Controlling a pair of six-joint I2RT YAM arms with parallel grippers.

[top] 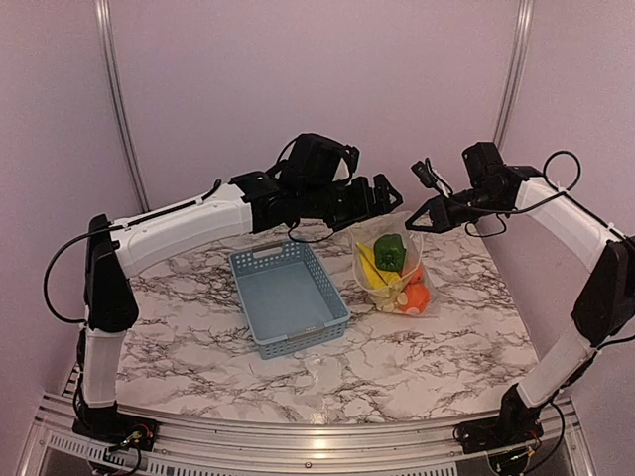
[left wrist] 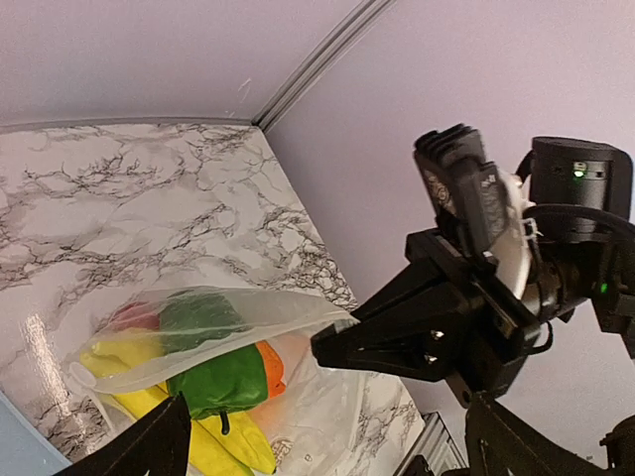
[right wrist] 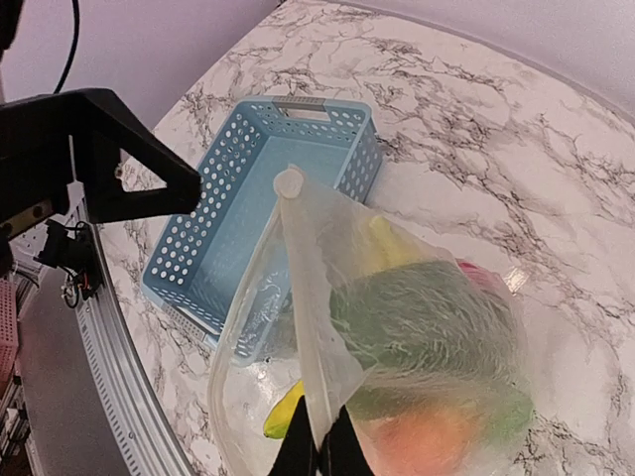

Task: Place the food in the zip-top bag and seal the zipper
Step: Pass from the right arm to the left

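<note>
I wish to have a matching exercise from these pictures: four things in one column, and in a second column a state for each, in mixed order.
Column one:
1. basket
2. zip-top bag
3. left jaws
4. right jaws

Column two:
a. shut on the zipper
b. blue, with nothing inside
c. wide open
d. holds the food

Pairs: 1-b, 2-d, 3-c, 4-a.
</note>
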